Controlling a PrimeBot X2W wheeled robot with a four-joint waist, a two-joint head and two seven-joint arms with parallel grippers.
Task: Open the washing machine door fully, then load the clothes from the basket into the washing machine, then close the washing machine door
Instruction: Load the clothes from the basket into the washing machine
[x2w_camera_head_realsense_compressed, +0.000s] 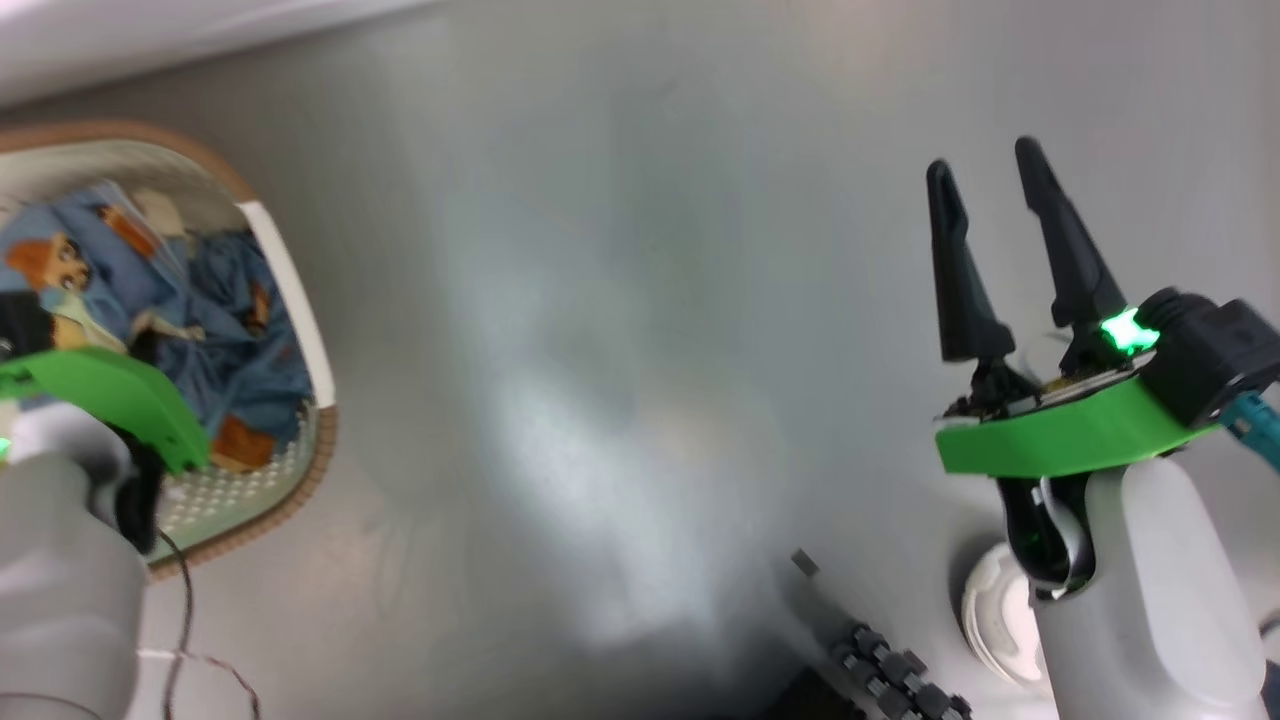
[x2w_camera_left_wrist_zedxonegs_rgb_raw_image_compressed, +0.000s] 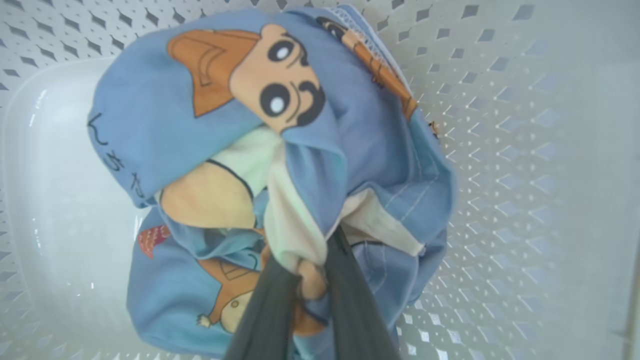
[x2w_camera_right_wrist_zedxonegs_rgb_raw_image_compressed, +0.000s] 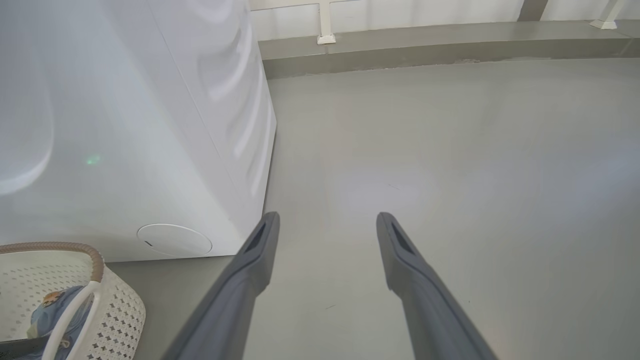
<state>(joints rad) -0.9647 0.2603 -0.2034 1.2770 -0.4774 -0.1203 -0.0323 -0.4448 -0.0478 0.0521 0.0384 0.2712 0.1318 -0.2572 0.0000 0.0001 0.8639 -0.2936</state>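
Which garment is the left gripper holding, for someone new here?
Beside the big white washing machine stands a small cream perforated plastic basket with brown rim. Inside, the left gripper is shut on light blue cartoon-printed fabric, the bunch showing a big-eyed face with orange hat.

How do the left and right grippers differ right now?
The left gripper is shut, pinching a fold of the clothes; the right gripper is open with nothing between its jaws. The left gripper is down inside the basket; the right gripper hangs over the floor beside the washing machine. Shared: each has two long dark fingers.
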